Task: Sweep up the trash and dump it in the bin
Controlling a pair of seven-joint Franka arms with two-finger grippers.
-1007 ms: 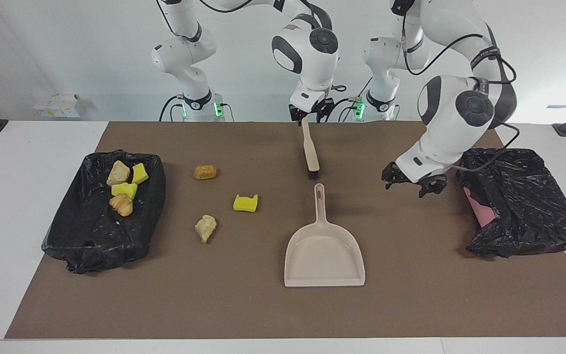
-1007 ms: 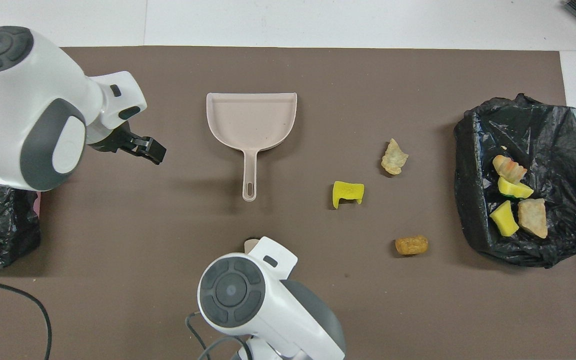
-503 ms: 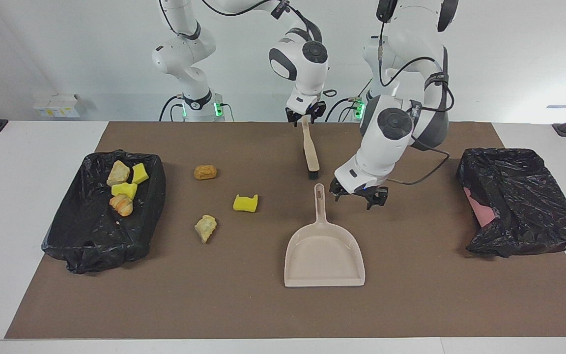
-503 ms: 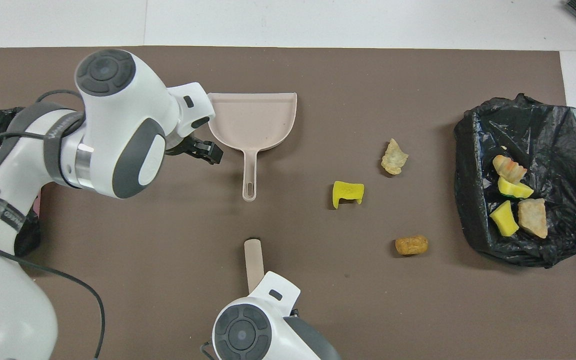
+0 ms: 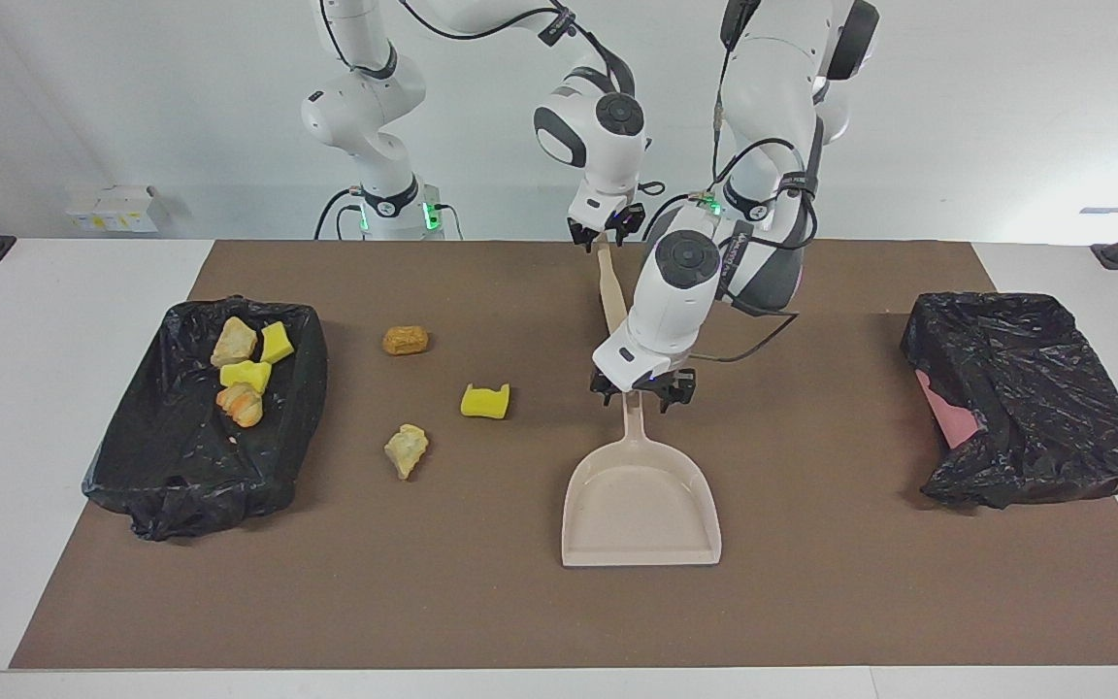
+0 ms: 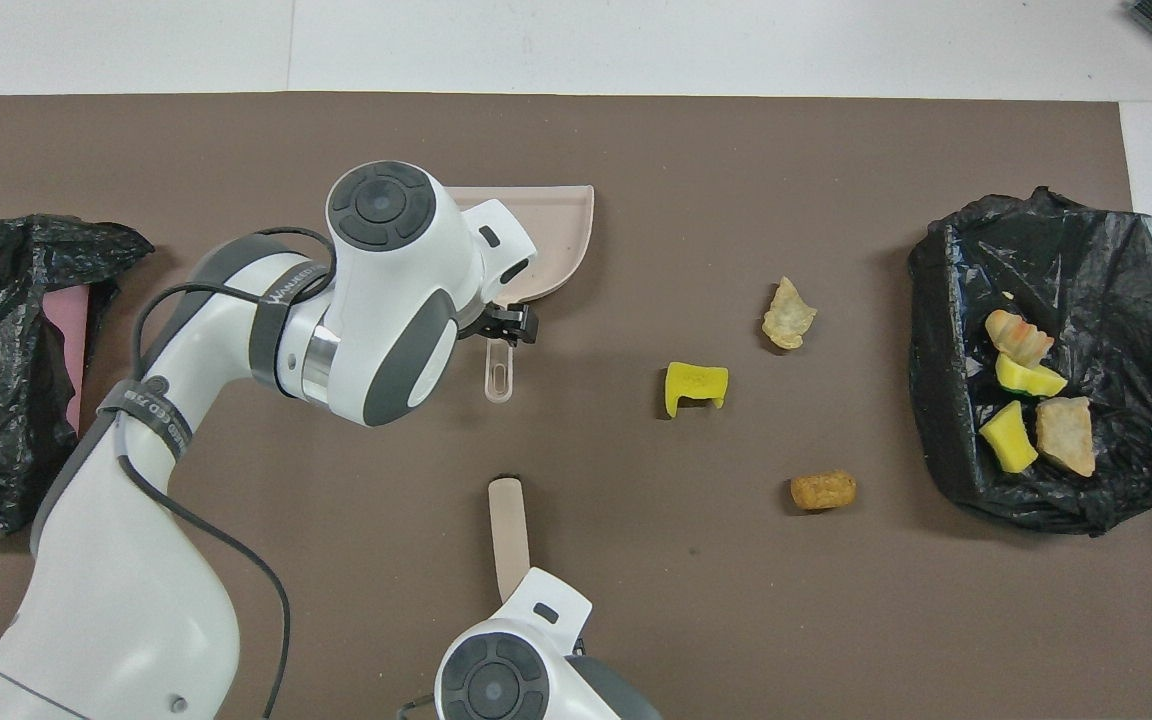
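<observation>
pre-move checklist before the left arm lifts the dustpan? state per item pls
1. Left gripper over the dustpan handle: ok.
2. Left gripper clamped on the handle: not yet.
3. Right gripper at the top of the brush handle, brush tilted: ok; firm hold: cannot tell.
4. Dustpan flat on the mat, pan empty: ok.
5. Loose trash on the mat: yellow piece, beige chunk, orange-brown lump: not ok, unswept.
6. Black-lined bin at the right arm's end open, four pieces inside: ok.
</observation>
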